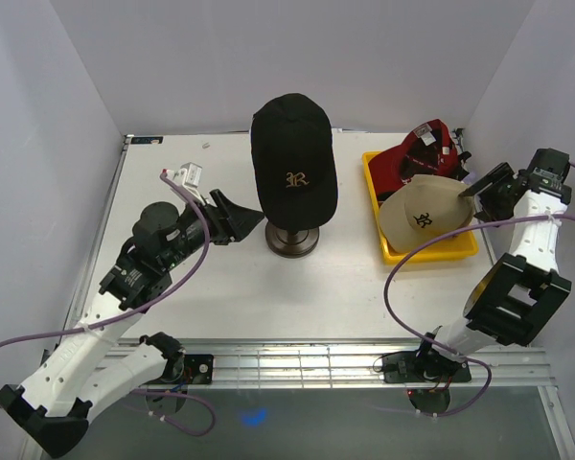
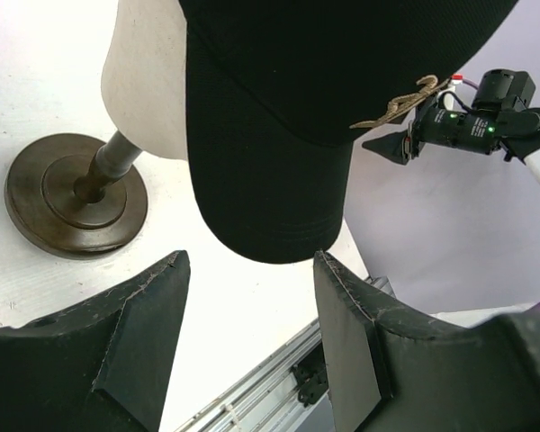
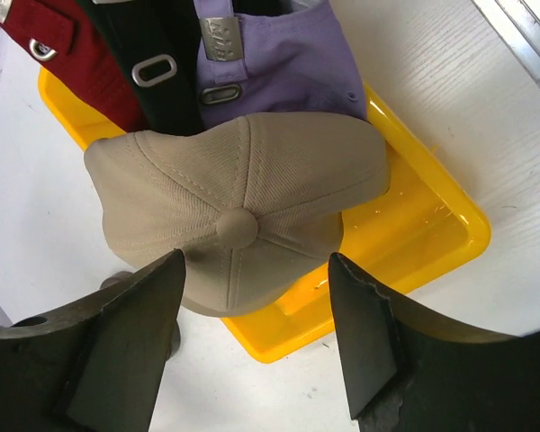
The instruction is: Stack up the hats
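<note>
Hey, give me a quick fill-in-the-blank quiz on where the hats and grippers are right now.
1. The black cap is worn by the ____.
2. The tan cap lies in a tray coloured ____.
3. The left gripper and the right gripper both stand ____, holding nothing.
Missing words: mannequin head; yellow; open.

Lab test cell: white walls [image 1: 297, 57] enclose the table [image 1: 230, 287] (aluminium-railed).

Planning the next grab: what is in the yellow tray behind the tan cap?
Behind the tan cap sit a red cap, a black cap and a lavender cap, all in the tray. Their back straps and crowns show; the tan cap hides parts of them.
</note>
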Tool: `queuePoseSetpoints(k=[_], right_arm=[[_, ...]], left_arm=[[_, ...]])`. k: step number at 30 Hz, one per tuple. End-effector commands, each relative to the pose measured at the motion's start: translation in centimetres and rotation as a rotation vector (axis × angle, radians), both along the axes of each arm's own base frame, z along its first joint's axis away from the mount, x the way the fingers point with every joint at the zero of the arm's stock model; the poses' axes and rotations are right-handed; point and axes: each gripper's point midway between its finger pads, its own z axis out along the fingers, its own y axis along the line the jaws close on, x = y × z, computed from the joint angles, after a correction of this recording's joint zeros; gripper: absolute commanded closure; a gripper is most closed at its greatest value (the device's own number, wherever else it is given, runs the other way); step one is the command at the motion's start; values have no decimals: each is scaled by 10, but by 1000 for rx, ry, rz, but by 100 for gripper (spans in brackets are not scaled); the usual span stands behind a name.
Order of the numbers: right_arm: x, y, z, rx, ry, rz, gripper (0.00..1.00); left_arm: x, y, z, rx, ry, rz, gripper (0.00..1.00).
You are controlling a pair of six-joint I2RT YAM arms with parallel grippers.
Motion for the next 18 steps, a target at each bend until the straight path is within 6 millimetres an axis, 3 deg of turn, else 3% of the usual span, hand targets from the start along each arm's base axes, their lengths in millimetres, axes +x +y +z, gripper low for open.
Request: queuePoseSetpoints(k=[1,13,17,18], right_arm=[[21,-13,24,-44,-85,-6,29],[30,-10,8,11,-102,-27,52],[30,-4,4,36,-115,-26,54],[29,-2,2,46,-110,-23,49]], left_arm=[[-4,4,2,-3,-36,-3,32],[1,-2,-9,6,-13,-15,32],[2,-3,-11,9,-8,-15,32],[2,-2,-10,7,-11,-15,32]])
